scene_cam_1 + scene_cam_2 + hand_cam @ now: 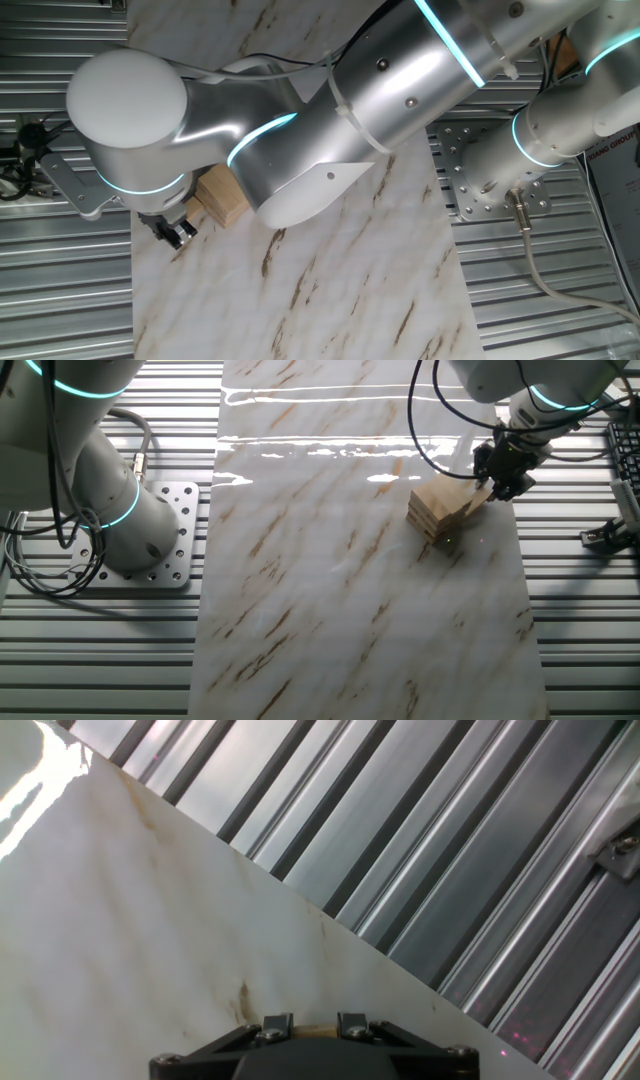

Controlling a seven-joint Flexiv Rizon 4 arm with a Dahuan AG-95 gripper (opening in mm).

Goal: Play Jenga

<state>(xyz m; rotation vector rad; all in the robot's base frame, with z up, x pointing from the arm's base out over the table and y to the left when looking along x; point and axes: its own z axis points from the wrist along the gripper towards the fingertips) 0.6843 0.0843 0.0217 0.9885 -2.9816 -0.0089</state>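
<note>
Sitting at the far-right edge of the marble board [350,610], the Jenga [440,510] has the gripper [505,480] right at its outer end, one block jutting toward it; finger spacing: cannot tell.

The surface [340,610] is white like marble, with thin brown streaks running across it. Bright white light shines on its far end. Around it the ribbed metal floor [100,660] is silver-grey with dark stripes between the ribs.

The Jenga [440,510] blocks are light tan, plain wood.

The robot arm [400,90] is shiny silver and white, with glowing blue-green rings around its joints. The gripper [503,472] is black. In the hand view a thin strip of tan shows between the black parts. The cables [440,430] are black. The base plate [172,540] is grey with small dark holes.
</note>
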